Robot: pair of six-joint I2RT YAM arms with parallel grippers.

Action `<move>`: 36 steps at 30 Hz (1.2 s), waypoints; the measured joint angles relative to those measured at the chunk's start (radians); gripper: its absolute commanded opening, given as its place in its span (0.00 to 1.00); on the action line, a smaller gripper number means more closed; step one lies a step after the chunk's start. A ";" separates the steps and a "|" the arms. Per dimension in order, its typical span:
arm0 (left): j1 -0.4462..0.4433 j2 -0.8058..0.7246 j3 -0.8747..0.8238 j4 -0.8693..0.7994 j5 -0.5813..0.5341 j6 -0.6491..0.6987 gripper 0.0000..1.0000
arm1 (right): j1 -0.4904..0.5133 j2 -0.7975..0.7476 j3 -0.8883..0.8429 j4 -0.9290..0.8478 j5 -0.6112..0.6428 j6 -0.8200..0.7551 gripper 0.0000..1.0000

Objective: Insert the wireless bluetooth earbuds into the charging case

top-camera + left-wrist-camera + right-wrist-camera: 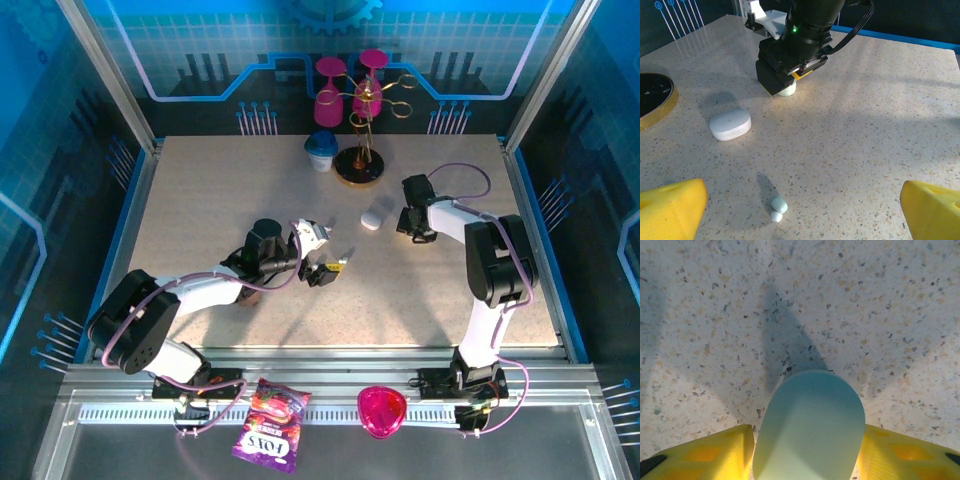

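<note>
Speckled tabletop (pixel 200 200) inside a blue-walled cell. Near mid-table the left gripper (pixel 330 268) hovers wide open, its yellow fingers (pixel 670 207) well apart and holding nothing. One earbud (pixel 777 207), tiny and white, lies on the surface between those fingers, touching neither. To the right, the right gripper (pixel 411 228) points down at the table. Seen from its own wrist, its two yellow fingers (pixel 705 452) are closing in on both sides of a white rounded case, which rests on the surface. A second white case, the free case (pixel 730 124), lies closed just left of the right gripper, apart from it. At the far edge stand a gold rack (pixel 362 150) bearing pink glasses (pixel 328 100) and, beside it, a blue cup (pixel 321 150).
</note>
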 measured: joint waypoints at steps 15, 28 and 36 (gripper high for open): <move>-0.002 0.000 0.000 0.000 0.000 -0.004 0.99 | -0.008 -0.090 -0.088 0.031 -0.106 -0.130 0.41; 0.035 -0.079 0.058 -0.099 0.149 -0.095 0.99 | 0.142 -0.586 -0.226 0.008 -0.574 -0.664 0.36; 0.043 -0.135 0.103 -0.171 0.396 -0.153 0.99 | 0.224 -0.653 -0.142 -0.165 -0.837 -0.874 0.33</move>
